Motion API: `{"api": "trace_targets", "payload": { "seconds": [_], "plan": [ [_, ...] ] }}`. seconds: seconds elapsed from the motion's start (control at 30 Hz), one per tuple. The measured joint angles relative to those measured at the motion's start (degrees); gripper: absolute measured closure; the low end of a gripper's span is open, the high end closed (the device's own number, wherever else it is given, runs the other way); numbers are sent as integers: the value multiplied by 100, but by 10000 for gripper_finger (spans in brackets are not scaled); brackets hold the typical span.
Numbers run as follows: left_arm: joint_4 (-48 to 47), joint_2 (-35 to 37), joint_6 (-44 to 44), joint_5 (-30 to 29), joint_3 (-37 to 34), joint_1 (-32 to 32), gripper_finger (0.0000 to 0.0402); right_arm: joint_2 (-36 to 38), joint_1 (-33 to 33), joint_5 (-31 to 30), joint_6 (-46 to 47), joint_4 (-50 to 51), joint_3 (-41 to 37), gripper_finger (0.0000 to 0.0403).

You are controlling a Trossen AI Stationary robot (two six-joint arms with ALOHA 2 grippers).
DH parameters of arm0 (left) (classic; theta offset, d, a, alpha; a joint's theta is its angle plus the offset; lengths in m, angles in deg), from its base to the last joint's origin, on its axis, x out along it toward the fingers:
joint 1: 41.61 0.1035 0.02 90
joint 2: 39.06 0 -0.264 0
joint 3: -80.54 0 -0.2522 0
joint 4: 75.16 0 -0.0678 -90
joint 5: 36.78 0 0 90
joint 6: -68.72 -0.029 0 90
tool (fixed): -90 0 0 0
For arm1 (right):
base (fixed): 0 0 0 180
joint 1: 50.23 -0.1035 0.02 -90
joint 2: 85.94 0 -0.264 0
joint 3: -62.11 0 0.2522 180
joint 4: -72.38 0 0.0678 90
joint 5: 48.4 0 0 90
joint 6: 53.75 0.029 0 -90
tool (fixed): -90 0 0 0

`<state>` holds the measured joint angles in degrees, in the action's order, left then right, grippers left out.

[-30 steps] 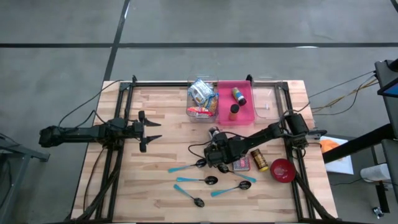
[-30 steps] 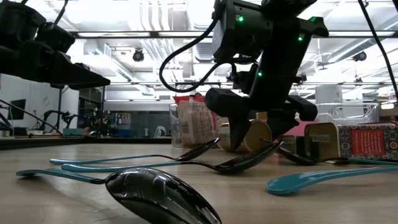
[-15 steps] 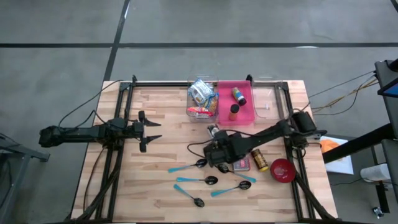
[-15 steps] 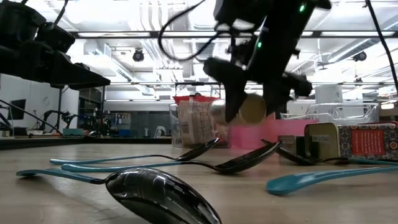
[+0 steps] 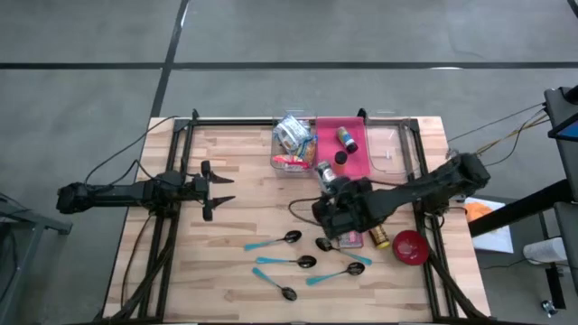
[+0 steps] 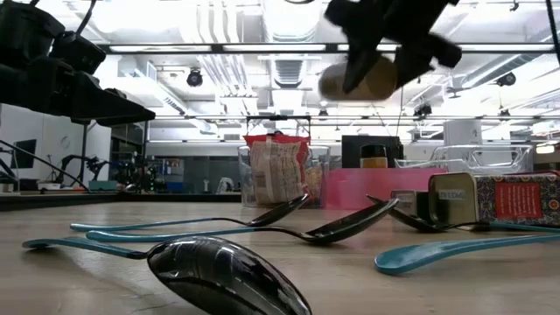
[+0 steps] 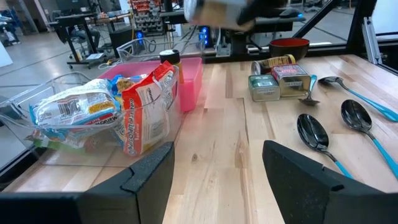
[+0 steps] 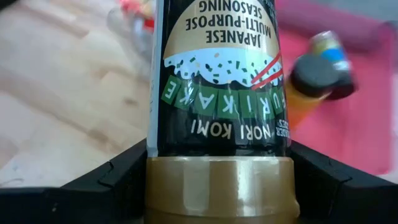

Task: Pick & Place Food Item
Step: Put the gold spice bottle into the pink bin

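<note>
High view first: we see the wooden table (image 5: 244, 208) filling the middle of the frame, with the left arm stretched along its left side and the right arm reaching in from the right edge. Next in size, three bins sit at the table's far edge: a clear bin (image 5: 291, 149) stuffed with snack packets, a pink bin (image 5: 354, 158) beside it holding two small bottles, and an empty-looking clear bin (image 5: 386, 144) to the right of that.

We find the right gripper (image 5: 330, 181) hovering near the pink bin's front left corner, raised off the table. Its fingers are clamped on the seasoning jar (image 8: 217, 112), a dark bottle with a gold lid labelled furikake; in the low view the jar (image 6: 359, 77) hangs high above the tabletop, lying sideways in the grip.

We see the left gripper (image 5: 215, 190) waiting over the table's left part, its fingers (image 7: 149, 174) spread apart with nothing between them.

Smaller things lie near the table's front: a red bowl (image 5: 411, 246), two small tins (image 7: 273, 79), a small jar on its side (image 5: 377, 233), and several spoons with teal handles (image 5: 280, 262).
</note>
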<state>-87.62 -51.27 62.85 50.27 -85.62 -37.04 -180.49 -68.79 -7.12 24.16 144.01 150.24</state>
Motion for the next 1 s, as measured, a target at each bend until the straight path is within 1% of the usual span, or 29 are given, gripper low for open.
{"api": "trace_targets", "payload": {
  "seconds": [0.13, 0.4, 0.5, 0.73, 1.0],
  "plan": [
    [-1, 0, -2, 1, 0, -1, 158, 389, 264, -90, 14, 481, 0, 128],
    [-2, -2, -11, -1, 0, -1, 158, 731, 1256, -15, -657, 645, -13, 127],
    [0, 0, -11, -1, 0, -1, 158, 728, 1710, 217, -959, 487, -16, 127],
    [-2, -2, -9, -1, 0, -1, 158, 479, 2668, 677, -1789, -224, -26, 127],
    [-1, -2, -7, 0, 0, -1, 158, 467, 3745, 1675, -2826, -1172, -64, 127]
  ]
}}
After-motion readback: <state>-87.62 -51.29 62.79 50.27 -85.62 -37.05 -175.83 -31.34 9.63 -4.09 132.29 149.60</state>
